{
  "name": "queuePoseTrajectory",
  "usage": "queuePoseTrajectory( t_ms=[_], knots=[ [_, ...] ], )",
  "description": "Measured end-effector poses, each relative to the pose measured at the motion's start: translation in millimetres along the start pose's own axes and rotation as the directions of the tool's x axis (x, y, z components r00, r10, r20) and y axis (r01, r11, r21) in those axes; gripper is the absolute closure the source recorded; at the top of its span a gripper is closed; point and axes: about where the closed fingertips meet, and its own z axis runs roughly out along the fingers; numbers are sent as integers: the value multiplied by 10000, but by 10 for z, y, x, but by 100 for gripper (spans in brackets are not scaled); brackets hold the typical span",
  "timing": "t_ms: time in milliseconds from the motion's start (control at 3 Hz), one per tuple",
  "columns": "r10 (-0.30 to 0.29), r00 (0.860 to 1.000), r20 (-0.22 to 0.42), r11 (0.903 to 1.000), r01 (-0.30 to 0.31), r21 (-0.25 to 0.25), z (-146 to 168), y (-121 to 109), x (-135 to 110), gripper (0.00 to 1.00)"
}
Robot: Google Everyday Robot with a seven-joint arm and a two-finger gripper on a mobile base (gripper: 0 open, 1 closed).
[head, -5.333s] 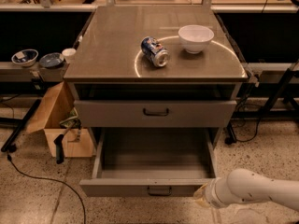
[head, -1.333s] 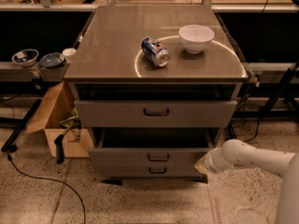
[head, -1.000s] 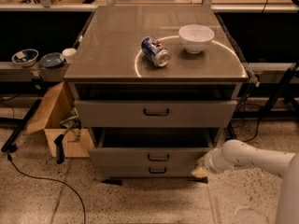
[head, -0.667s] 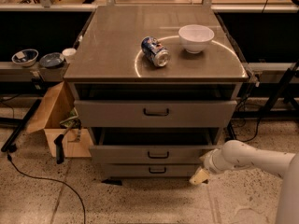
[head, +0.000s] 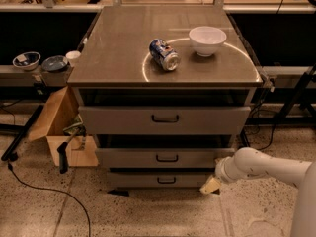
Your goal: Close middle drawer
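The middle drawer (head: 165, 158) is a low grey front with a small black bar handle, second of three in the grey cabinet (head: 165, 127). It sits pushed in, its front near the plane of the drawers above and below it. My gripper (head: 209, 186) is at the end of the white arm (head: 266, 168), low at the cabinet's lower right corner, just below and right of the middle drawer's front, apart from it.
A blue can (head: 165, 55) lies on its side and a white bowl (head: 207, 40) stands on the cabinet top. An open cardboard box (head: 61, 130) is on the floor at left. A black cable (head: 44, 189) crosses the floor. Bowls (head: 27, 60) sit on a left shelf.
The middle drawer has gone from pulled far out to pushed in. My gripper followed it toward the cabinet, then stayed almost still near the drawer front.
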Motion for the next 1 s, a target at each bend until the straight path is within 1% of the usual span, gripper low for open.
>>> queuePoseTrajectory(
  t_ms=[333,1000],
  knots=[
    [0,10000,0,10000,0,0,0,0,0,29],
    [0,10000,0,10000,0,-1,0,0,0,75]
  ],
)
